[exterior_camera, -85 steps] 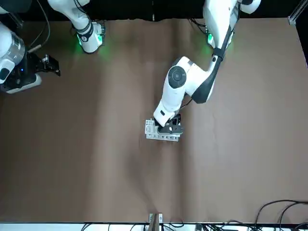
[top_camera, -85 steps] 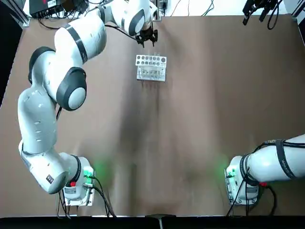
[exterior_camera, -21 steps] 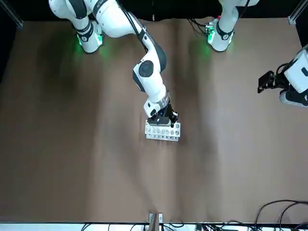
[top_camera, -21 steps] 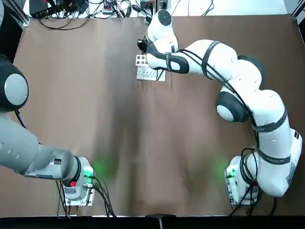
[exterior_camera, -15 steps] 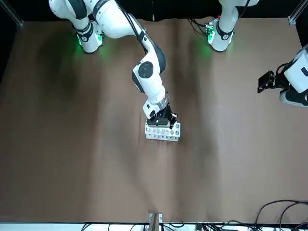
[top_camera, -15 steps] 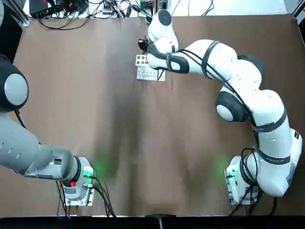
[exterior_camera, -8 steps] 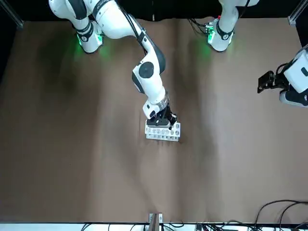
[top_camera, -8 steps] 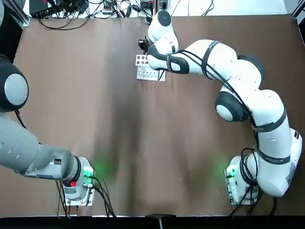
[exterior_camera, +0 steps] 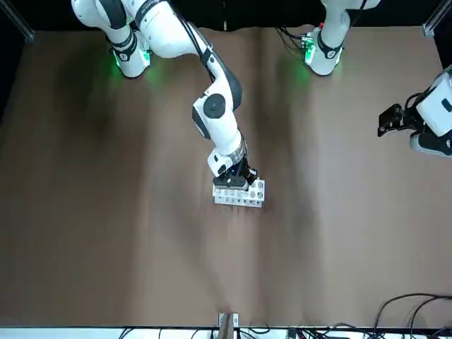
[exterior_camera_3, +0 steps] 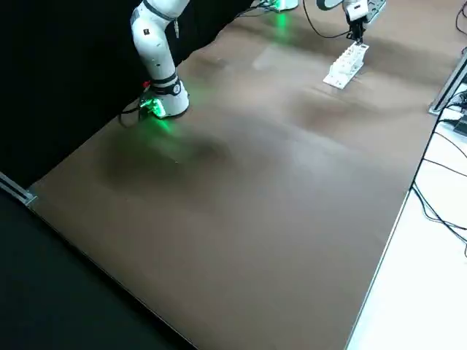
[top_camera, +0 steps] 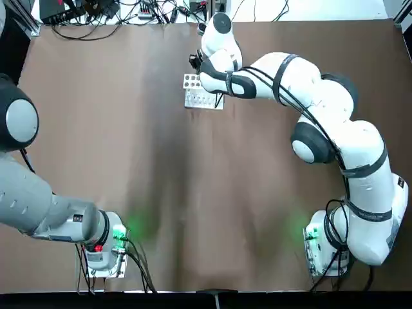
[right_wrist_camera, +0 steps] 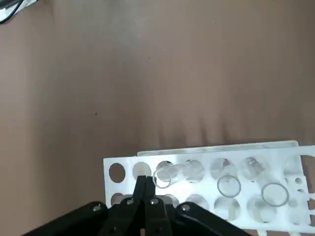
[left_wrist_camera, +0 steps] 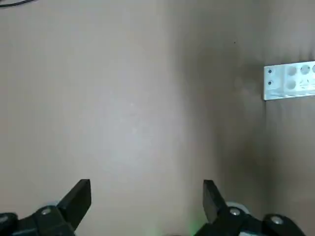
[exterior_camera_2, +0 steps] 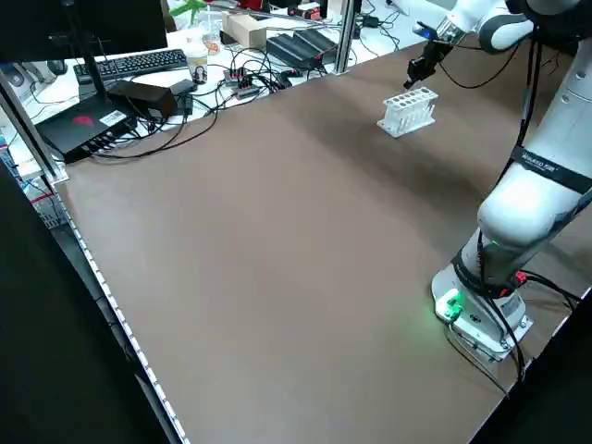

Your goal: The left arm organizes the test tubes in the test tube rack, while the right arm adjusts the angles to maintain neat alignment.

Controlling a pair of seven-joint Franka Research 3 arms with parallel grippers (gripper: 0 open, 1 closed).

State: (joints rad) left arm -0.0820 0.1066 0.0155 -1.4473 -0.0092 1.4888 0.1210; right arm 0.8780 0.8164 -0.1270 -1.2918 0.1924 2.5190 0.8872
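The white test tube rack (exterior_camera: 240, 195) stands far out on the brown table, also visible from above (top_camera: 195, 98). My right gripper (exterior_camera: 236, 179) hangs low over its top plate. The right wrist view shows the right gripper (right_wrist_camera: 146, 189) shut, its tips beside a clear test tube (right_wrist_camera: 173, 173) that leans across the holes. Two more test tubes (right_wrist_camera: 229, 186) stand upright in the rack (right_wrist_camera: 221, 149). My left gripper (exterior_camera: 393, 122) is drawn back to the robot's left side, well away from the rack. In its own view the left gripper (left_wrist_camera: 146, 190) is open and holds nothing.
Beyond the far edge of the table lie cables, a keyboard (exterior_camera_2: 139, 63) and boxes. The arm bases with green lights (top_camera: 106, 248) (top_camera: 325, 248) sit at the near edge. The rack (left_wrist_camera: 290, 81) shows small in the left wrist view.
Several seconds ago my left gripper was at the rack; it has withdrawn and my right arm has come in. Over the last second the right gripper only edged slightly over the rack.
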